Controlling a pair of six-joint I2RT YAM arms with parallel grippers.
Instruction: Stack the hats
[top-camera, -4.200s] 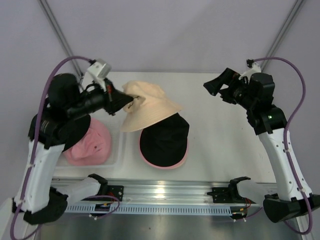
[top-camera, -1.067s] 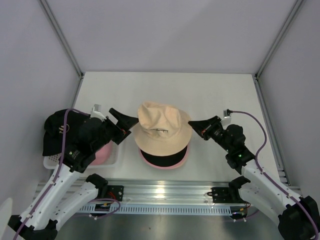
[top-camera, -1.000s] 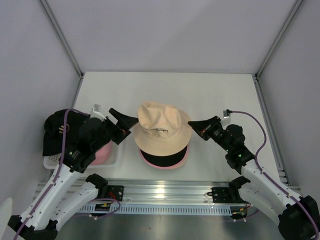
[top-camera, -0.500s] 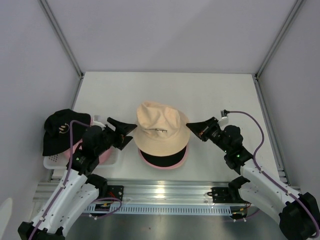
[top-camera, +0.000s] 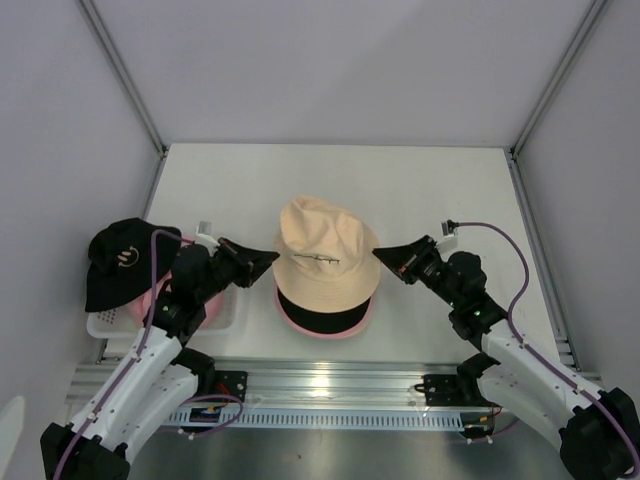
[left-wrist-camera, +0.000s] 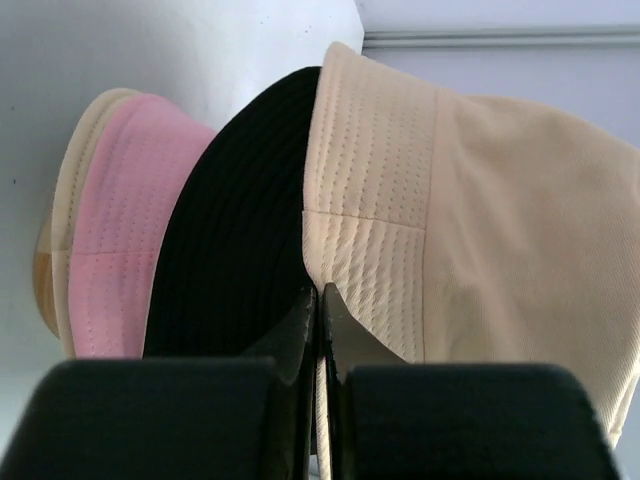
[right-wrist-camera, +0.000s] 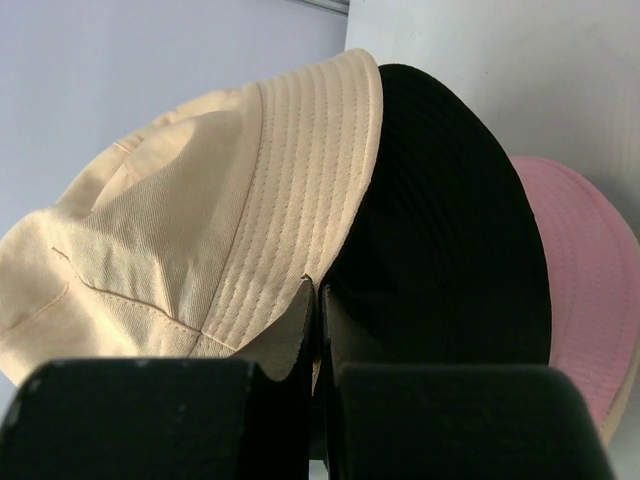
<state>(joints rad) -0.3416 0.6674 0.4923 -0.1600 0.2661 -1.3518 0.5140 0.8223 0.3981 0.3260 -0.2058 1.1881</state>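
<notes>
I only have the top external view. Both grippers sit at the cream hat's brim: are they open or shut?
Observer: The left wrist view shows the left gripper shut, tips at the cream hat brim edge. I cannot tell whether fabric is pinched.
Operator: And the right?
Observer: The right gripper is shut too, tips where the cream brim meets the black hat.
Operator: Anything beneath the pink brim?
Observer: Yes, a tan edge shows under the pink hat.
</notes>
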